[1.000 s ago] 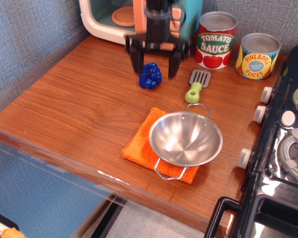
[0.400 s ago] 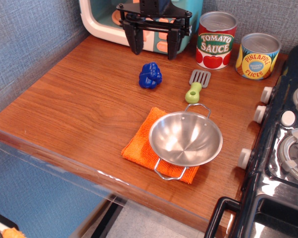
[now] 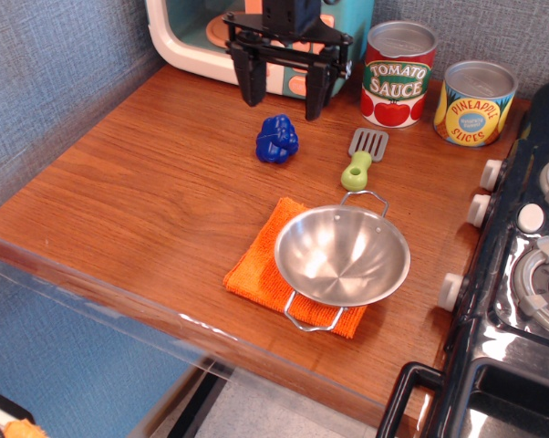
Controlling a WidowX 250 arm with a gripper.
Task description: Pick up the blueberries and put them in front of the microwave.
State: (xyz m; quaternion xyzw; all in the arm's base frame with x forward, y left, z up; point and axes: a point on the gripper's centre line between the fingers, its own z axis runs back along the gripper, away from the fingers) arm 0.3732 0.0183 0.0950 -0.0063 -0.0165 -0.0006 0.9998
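The blueberries (image 3: 277, 140), a small glossy deep-blue clump, lie on the wooden counter a short way in front of the microwave (image 3: 188, 36), whose cream body, teal front and orange plate show at the top edge. My black gripper (image 3: 284, 99) hangs open and empty above and just behind the blueberries, its two fingers spread wide in front of the microwave's salmon handle and buttons. It does not touch the berries.
A green-handled spatula (image 3: 360, 159) lies right of the berries. A steel bowl (image 3: 341, 255) sits on an orange cloth (image 3: 261, 265). Tomato sauce can (image 3: 398, 73) and pineapple can (image 3: 474, 102) stand at the back right. Black toy stove (image 3: 521, 274) fills the right edge.
One second ago the open fingers straddled the blueberries low at the counter. The gripper rose and drew back toward the microwave, then came down slightly. The berries stayed on the counter.
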